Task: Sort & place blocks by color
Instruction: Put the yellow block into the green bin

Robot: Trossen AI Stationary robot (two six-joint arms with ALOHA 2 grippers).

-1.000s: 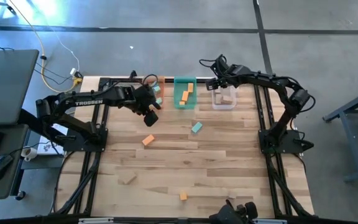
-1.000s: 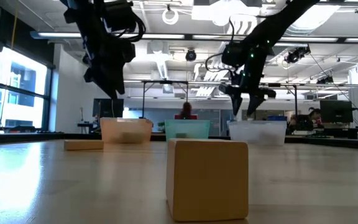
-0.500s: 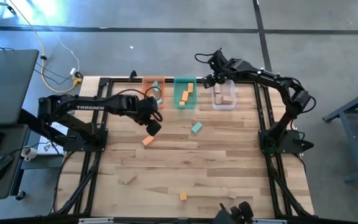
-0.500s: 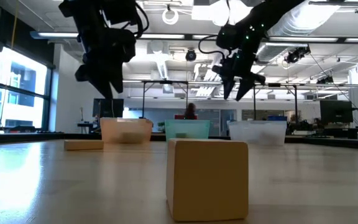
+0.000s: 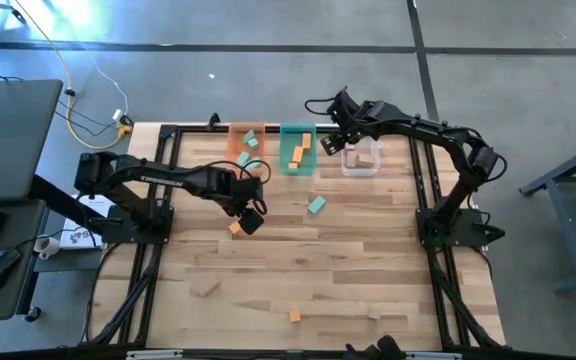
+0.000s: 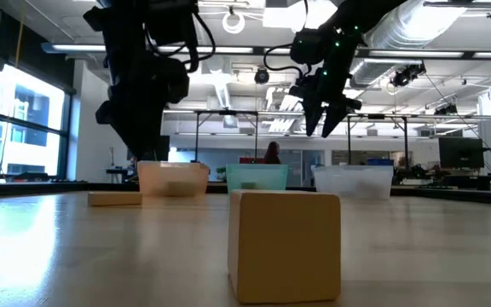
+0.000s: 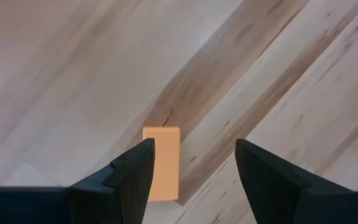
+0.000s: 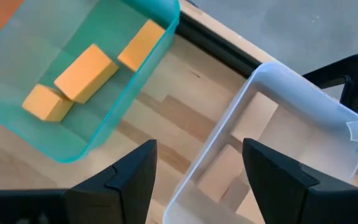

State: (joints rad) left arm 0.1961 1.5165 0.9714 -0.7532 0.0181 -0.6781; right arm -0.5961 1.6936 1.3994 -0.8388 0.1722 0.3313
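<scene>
Two dark robot arms work over a pale wooden table (image 5: 368, 260), where three trays stand in a row along the far edge: an orange tray (image 5: 240, 133) with teal blocks inside, a green tray (image 5: 297, 163) holding three orange blocks (image 8: 84, 73), and a clear tray (image 5: 376, 168) containing tan blocks (image 8: 219, 176). The left gripper (image 5: 248, 219) hangs low over the middle of the table, its fingers (image 7: 131, 172) spread apart and holding nothing, with a single orange block (image 7: 162, 163) lying flat on the wood just beyond the gap between them, close beside one fingertip. The right gripper (image 5: 328, 143) hovers above the far edge between the green and clear trays, its fingers (image 8: 276, 168) likewise parted and empty, touching neither tray. Loose blocks lie scattered across the table: a teal block (image 5: 316, 205) near the centre, a tan block (image 5: 205, 288) toward the near left, a small orange block (image 5: 294, 315) near the front edge, and a tan cube (image 6: 285, 246) standing to its right.
</scene>
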